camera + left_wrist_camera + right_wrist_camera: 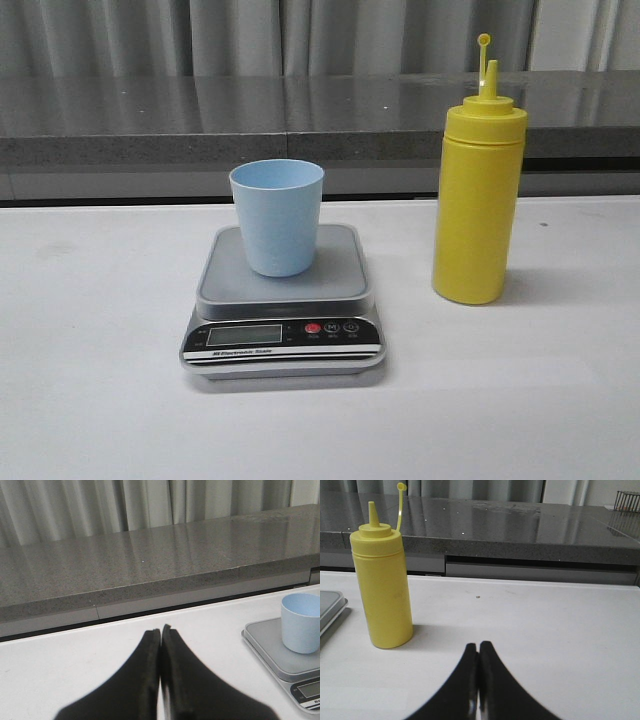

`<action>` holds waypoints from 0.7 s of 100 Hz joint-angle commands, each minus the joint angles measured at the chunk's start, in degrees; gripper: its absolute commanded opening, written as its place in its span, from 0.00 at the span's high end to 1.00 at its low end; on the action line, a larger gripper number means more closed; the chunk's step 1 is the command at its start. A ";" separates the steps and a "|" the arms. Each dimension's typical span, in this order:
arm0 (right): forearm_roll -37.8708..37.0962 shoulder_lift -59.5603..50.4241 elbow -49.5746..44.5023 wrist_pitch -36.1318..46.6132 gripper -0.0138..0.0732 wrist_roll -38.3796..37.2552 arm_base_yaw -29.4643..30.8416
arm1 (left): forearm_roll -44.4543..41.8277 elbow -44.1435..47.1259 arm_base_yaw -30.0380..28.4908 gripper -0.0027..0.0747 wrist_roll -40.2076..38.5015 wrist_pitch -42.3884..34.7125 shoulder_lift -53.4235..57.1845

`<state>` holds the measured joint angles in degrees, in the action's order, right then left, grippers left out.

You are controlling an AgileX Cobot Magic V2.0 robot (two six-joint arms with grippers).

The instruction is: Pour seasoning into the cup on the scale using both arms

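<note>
Front view: cup [277, 216] upright on the scale [284, 300] platform, no seasoning visible at its rim; seasoning bottle [479, 195] upright on the table [90, 400] just beside the scale, cap flipped off the nozzle on its tether. I see neither arm here.

Left wrist view: my left gripper [160, 630] is pressed closed, holding nothing, well above the table; cup [301, 622] and scale [285, 652] sit off to one side ahead of it, apart from the fingertips.

Right wrist view: my right gripper [478, 646] likewise closed and empty; bottle [382, 580] stands ahead and off to one side, untouched.

Status, my reading: nothing done yet; grasping, lifting and pouring all remain
</note>
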<state>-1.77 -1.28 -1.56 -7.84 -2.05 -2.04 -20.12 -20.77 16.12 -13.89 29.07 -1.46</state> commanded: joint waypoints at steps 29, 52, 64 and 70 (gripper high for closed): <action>-0.54 -0.55 1.24 4.79 0.92 0.30 0.21 | -0.71 -0.82 -0.21 0.99 -0.52 -5.30 -0.82; -0.62 -0.55 1.24 8.56 0.92 0.30 0.21 | -0.71 -0.82 -0.21 0.99 -0.52 -5.30 -0.82; 0.29 -0.55 1.38 16.24 0.92 0.16 0.21 | -0.71 -0.82 -0.21 0.99 -0.52 -5.30 -0.82; 2.09 -0.51 2.11 19.11 0.92 -0.50 0.21 | -0.71 -0.82 -0.21 0.99 -0.52 -5.30 -0.82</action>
<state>-1.30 -1.28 -1.56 1.03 -2.05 -2.04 -20.12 -20.03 16.12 -13.89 28.36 -1.46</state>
